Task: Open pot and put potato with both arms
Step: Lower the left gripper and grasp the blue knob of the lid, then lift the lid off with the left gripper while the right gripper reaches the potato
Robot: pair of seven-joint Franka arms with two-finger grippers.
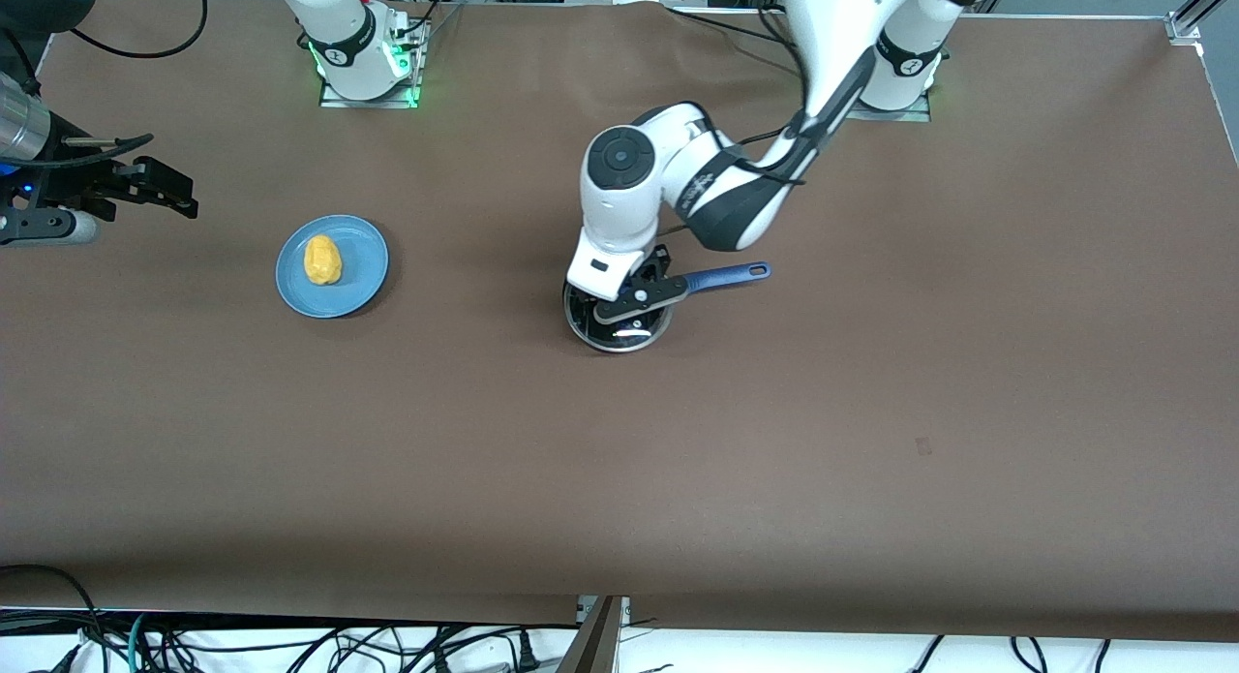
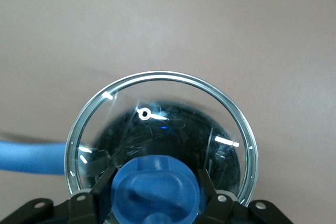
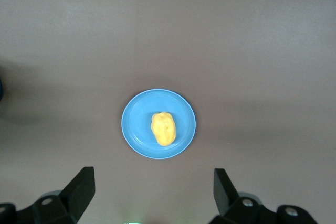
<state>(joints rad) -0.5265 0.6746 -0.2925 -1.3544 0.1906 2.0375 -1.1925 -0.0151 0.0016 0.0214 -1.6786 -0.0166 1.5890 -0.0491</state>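
Note:
The black pot [image 1: 619, 332] stands mid-table with its blue handle [image 1: 731, 276] pointing toward the left arm's end. Its glass lid [image 2: 157, 103] is lifted just above it. My left gripper [image 1: 634, 300] holds up the lid, and its fingers [image 2: 105, 182] press both sides of the blue knob [image 2: 157, 195]. The yellow potato [image 1: 322, 259] lies on a blue plate [image 1: 363, 271] toward the right arm's end. My right gripper [image 1: 160, 179] hangs open and empty high above the table, off to the side of the plate. Its wrist view shows the potato [image 3: 163, 128] on the plate [image 3: 134, 124].
The brown table [image 1: 619, 479] carries only the pot and the plate. The pot's handle [image 2: 31, 157] juts out sideways from under the lid. Cables run along the table's edge nearest the front camera.

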